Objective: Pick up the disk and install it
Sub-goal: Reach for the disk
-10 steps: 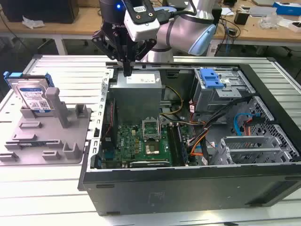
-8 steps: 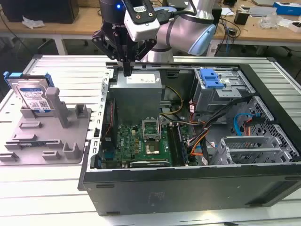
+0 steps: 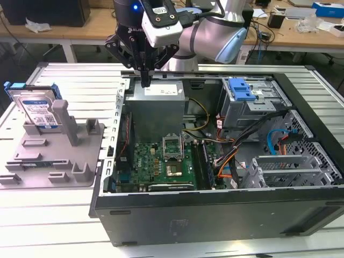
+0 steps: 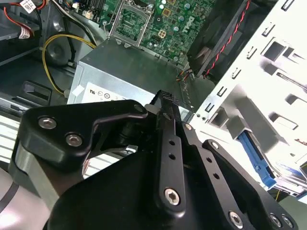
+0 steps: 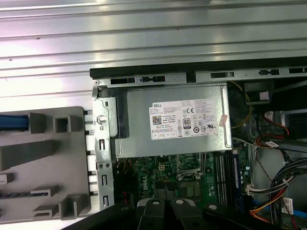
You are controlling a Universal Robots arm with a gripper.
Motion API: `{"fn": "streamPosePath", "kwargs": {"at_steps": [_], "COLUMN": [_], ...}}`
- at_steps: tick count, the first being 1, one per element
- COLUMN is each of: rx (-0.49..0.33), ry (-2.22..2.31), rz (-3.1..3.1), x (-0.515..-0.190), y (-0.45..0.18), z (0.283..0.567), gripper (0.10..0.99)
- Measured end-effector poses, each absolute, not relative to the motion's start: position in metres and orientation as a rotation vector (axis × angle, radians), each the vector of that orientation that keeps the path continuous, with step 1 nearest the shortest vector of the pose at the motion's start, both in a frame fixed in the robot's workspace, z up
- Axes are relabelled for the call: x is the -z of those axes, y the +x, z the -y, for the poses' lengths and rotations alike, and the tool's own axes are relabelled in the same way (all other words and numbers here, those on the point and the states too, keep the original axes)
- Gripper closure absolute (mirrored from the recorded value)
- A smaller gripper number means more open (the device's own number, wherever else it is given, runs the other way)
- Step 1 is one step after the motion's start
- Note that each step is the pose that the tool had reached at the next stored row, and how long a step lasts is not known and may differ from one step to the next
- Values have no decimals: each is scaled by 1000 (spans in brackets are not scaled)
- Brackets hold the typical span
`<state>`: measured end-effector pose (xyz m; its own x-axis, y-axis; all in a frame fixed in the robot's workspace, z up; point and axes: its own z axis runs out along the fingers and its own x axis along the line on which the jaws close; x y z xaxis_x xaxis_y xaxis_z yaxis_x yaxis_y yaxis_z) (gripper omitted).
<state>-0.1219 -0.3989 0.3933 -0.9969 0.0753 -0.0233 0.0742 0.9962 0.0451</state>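
Observation:
The disk (image 3: pixel 38 108), a silver drive with a white-and-blue label in a blue carrier, stands on edge in the grey holder tray (image 3: pixel 59 166) at the exterior view's left. Its blue edge (image 5: pixel 14 122) shows beside the tray (image 5: pixel 43 163) in the first wrist view. My gripper (image 3: pixel 145 80) hangs over the open computer case, just above the grey power supply (image 3: pixel 157 105), well to the right of the disk. Its fingers (image 4: pixel 165 103) are shut together with nothing between them.
The open computer case (image 3: pixel 215 215) holds the motherboard (image 3: pixel 161 161), loose cables (image 3: pixel 269 145) and a drive bay with a blue latch (image 3: pixel 240 90) at the back right. The ribbed metal table (image 3: pixel 80 80) runs behind the tray. Desks with clutter stand beyond.

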Motion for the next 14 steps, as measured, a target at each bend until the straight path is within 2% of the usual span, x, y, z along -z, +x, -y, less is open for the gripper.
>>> {"fn": "streamPosePath", "kwargs": {"at_steps": [5,14], "rx": [-69,-69], "ry": [117,118], "rz": [-3119,-3123], "x": [-393,-392], "y": [-126,-165], "z": [398,378], "gripper": [980,980]}}
